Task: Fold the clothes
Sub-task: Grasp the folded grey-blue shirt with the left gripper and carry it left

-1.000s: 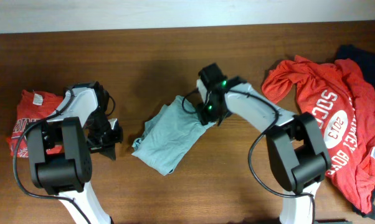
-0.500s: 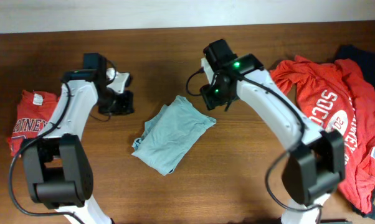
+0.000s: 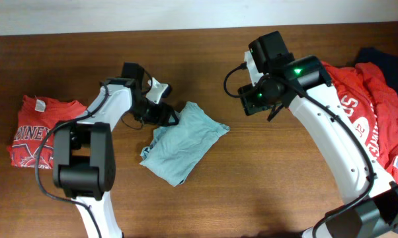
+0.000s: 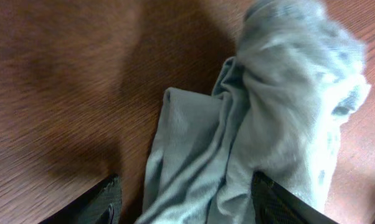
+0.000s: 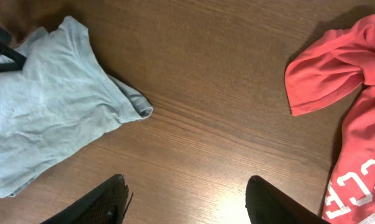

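Both arms have shifted in the last second: the left gripper (image 4: 189, 202) has swung in to the far left edge of the pale grey-blue T-shirt (image 3: 186, 142), and the right gripper (image 5: 190, 205) has drawn off that shirt's far right corner. The shirt lies crumpled on the tabletop (image 3: 252, 192), its cloth bunched between the left jaws, which stand spread and unclamped; the right jaws are likewise released over bare wood just right of it. Well left of it lies a folded red T-shirt (image 3: 37, 129); well right, a loose red T-shirt (image 3: 358, 125) and, farther still, a dark navy T-shirt (image 3: 391, 63).
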